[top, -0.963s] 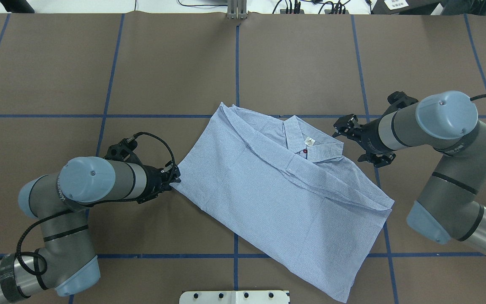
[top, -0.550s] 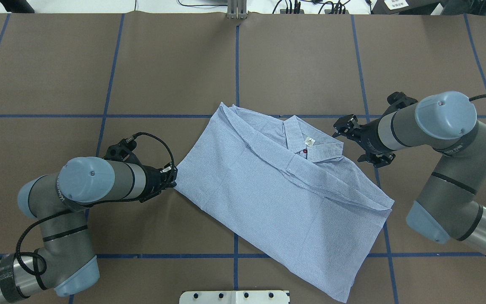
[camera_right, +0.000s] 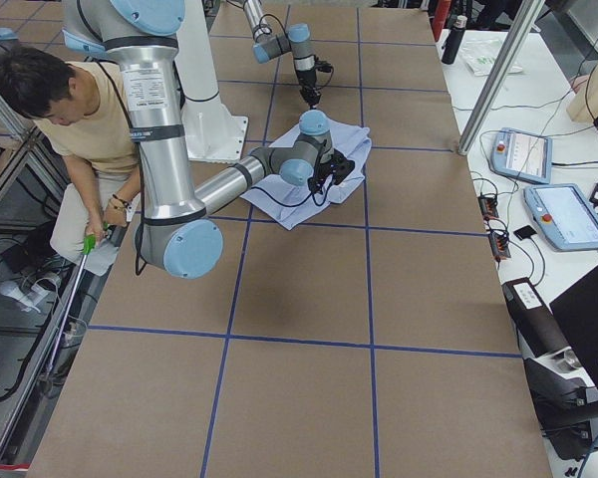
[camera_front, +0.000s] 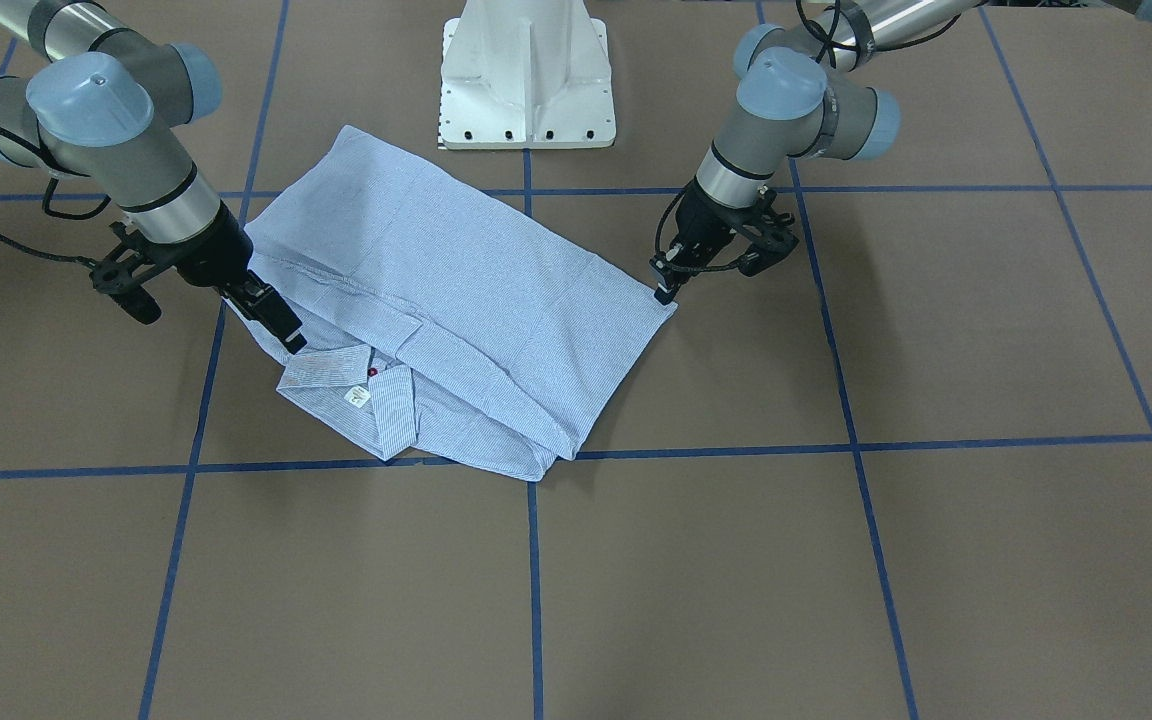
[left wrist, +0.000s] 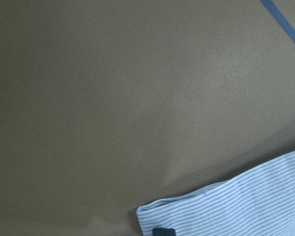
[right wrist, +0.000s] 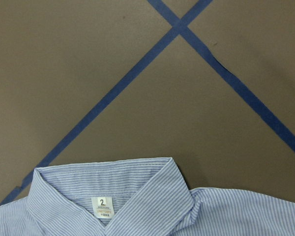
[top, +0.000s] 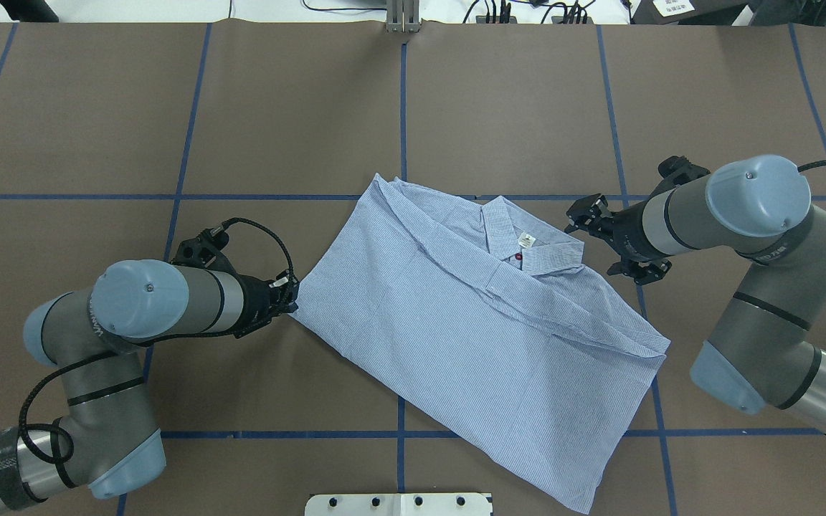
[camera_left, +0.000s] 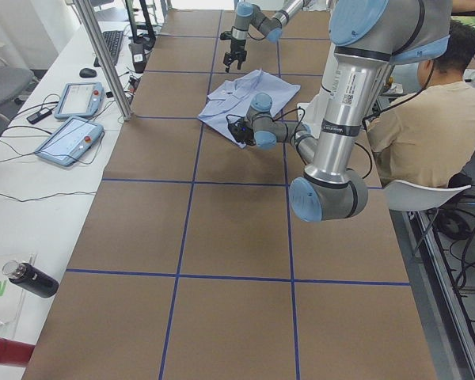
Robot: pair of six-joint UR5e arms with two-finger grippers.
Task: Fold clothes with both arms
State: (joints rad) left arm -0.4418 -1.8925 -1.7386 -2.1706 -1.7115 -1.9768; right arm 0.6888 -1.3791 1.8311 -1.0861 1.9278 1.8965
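The shirt (top: 456,330) lies flat on the brown table (top: 277,107), folded into a slanted oblong between the 2 grippers.

The left gripper (top: 291,292) is down at one corner of the oblong, on the side away from the collar. Its jaws are drawn together. In the left wrist view the dark fingertips (left wrist: 160,231) show side by side over the very tip of the striped corner. Whether any cloth is caught between them cannot be told. Ahead of these jaws the shirt spreads away toward the other gripper, and on their other sides there is only bare table.

The right gripper (top: 594,245) is at the opposite side of the shirt, with its jaws wide apart and nothing between them. The collar (top: 549,254) lies just in front of the gap, near the jaws but apart from them. A little farther in from the jaws are the white tag (right wrist: 102,205), printed with a 2, and 1 red button (top: 518,256) beside it. Just past the jaw farther from the robot's base, 2 blue tape lines (right wrist: 177,29) cross on the table.

The hem end of the shirt runs from the left jaws along the long side opposite the collar, toward the robot's side of the table.
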